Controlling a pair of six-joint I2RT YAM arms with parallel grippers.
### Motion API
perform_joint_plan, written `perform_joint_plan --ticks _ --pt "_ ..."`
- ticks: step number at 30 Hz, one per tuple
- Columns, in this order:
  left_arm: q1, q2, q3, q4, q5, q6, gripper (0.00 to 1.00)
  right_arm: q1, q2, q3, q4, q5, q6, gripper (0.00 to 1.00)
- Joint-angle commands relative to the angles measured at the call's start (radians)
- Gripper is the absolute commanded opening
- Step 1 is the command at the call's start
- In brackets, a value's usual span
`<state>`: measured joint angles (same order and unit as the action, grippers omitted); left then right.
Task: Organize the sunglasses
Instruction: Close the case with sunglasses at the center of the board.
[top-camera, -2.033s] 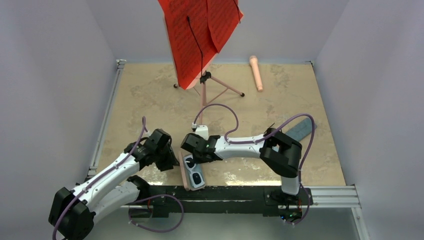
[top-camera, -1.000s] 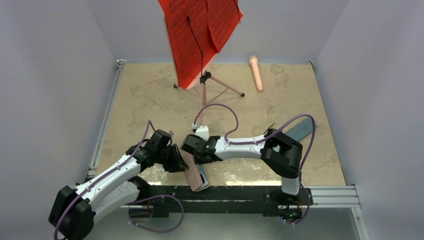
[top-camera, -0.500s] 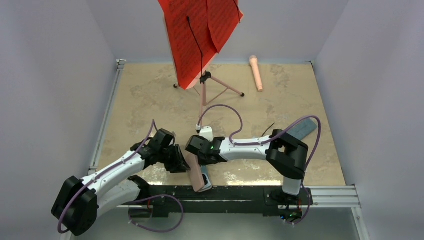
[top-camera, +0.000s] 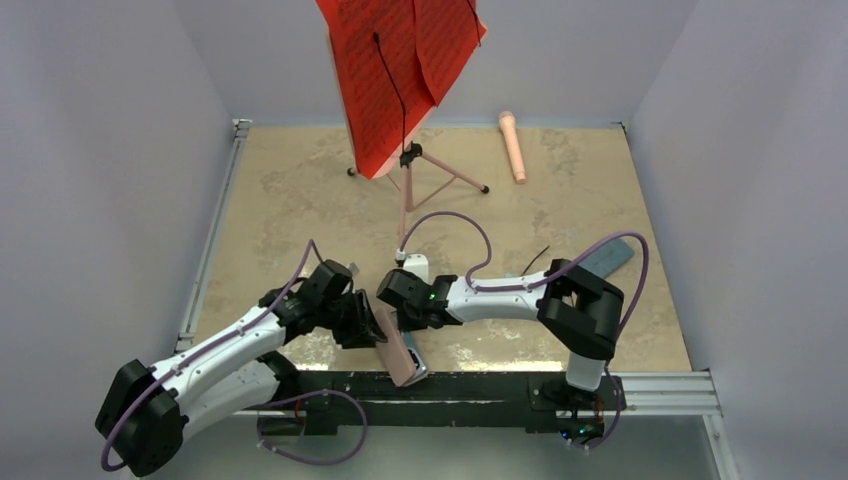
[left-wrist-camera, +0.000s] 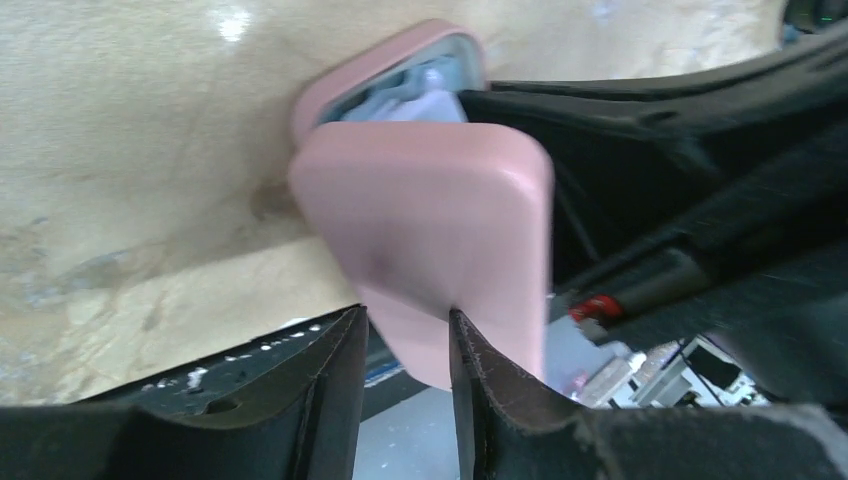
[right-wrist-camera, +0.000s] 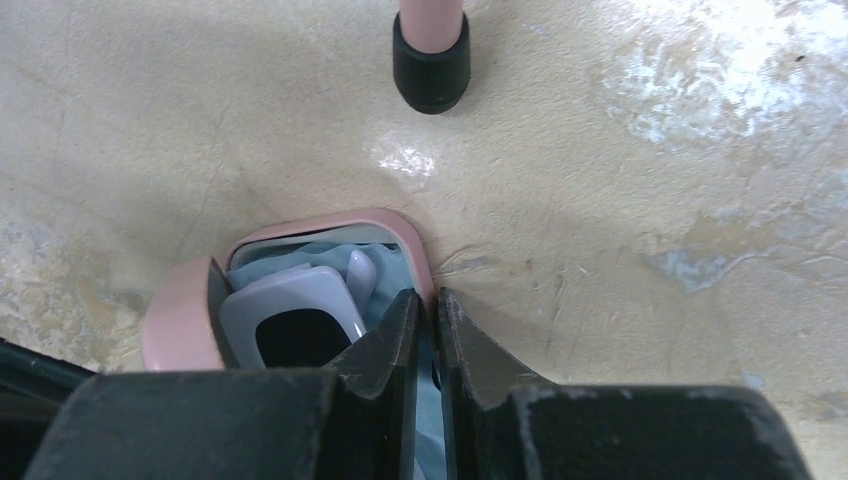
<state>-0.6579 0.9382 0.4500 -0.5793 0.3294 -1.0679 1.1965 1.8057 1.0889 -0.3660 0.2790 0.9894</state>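
A pink oblong hard case (top-camera: 398, 352) lies at the near edge of the beige marbled surface (top-camera: 290, 200), a little left of centre, its near end reaching the black rail (top-camera: 470, 385) where the arms are bolted. Both arms lean in over it. The left fingers (left-wrist-camera: 330, 400) are part open against the outside of the case's pink lid (left-wrist-camera: 430, 220), which stands part way up, tilted over the base. The right fingers (right-wrist-camera: 385, 350) are drawn almost together with the right-hand wall of the base clamped between them.

Inside the base, on pale blue lining (right-wrist-camera: 300, 255), sit the chunky white-framed rectangular sunglasses (right-wrist-camera: 290, 325); one dark lens shows, and the rest is under the lid.

Further back stands a pink tripod music stand (top-camera: 425, 175) carrying a red sheet (top-camera: 400, 70) with rows of dark print too small to read. One black-capped foot (right-wrist-camera: 430, 55) of it rests just beyond the case. A pink cylindrical object (top-camera: 513, 147) lies far right, and a grey-blue flat case (top-camera: 612, 256) lies at the right, beside the right arm's purple cable (top-camera: 625, 290). I can read no brand or label on anything.
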Motion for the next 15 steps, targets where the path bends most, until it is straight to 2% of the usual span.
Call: perform_joint_plan --ticks 1,4,9,15 --pt "-0.015 -0.041 0.057 0.076 0.041 -0.053 0.40 0.019 -0.023 -0.007 0.098 -0.075 0.049 0.11" --pt "-0.016 -0.033 0.066 0.063 0.038 -0.056 0.41 0.019 -0.019 -0.014 0.105 -0.082 0.056 0.12" --pt "-0.016 0.015 0.068 0.075 0.022 -0.058 0.51 0.019 -0.029 -0.036 0.126 -0.086 0.065 0.12" --pt "-0.021 0.102 0.059 0.111 0.007 -0.064 0.54 0.020 -0.051 -0.066 0.173 -0.095 0.061 0.13"
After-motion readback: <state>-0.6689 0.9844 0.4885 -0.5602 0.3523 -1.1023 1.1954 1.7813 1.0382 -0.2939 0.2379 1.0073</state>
